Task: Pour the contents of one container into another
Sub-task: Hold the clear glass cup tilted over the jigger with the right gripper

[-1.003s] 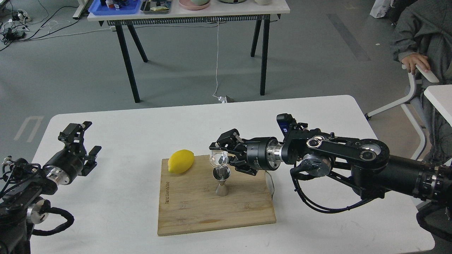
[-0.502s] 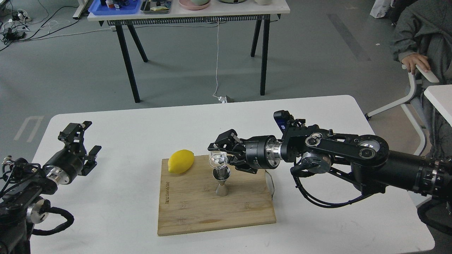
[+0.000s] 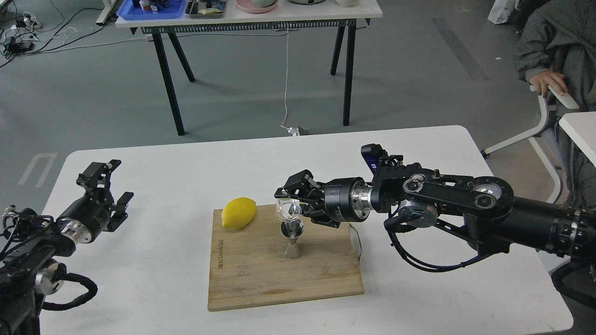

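Observation:
A small clear glass cup [image 3: 287, 210] hangs tipped on its side just above the steel jigger [image 3: 293, 239], which stands upright on the bamboo cutting board [image 3: 284, 274]. My right gripper [image 3: 292, 201] reaches in from the right and is shut on the cup, holding it directly over the jigger's top cone. I cannot make out what is inside the cup. My left gripper [image 3: 108, 184] rests open near the table's left edge, far from the board, with nothing between its fingers.
A yellow lemon [image 3: 238, 212] lies on the board's back left corner. A thin metal handle [image 3: 356, 242] sits at the board's right edge, under my right arm. A seated person [image 3: 554, 56] is at the far right, and another table [image 3: 251, 18] stands behind.
My right gripper has stayed in place while the cup stays tipped over the jigger. The left arm has not moved.

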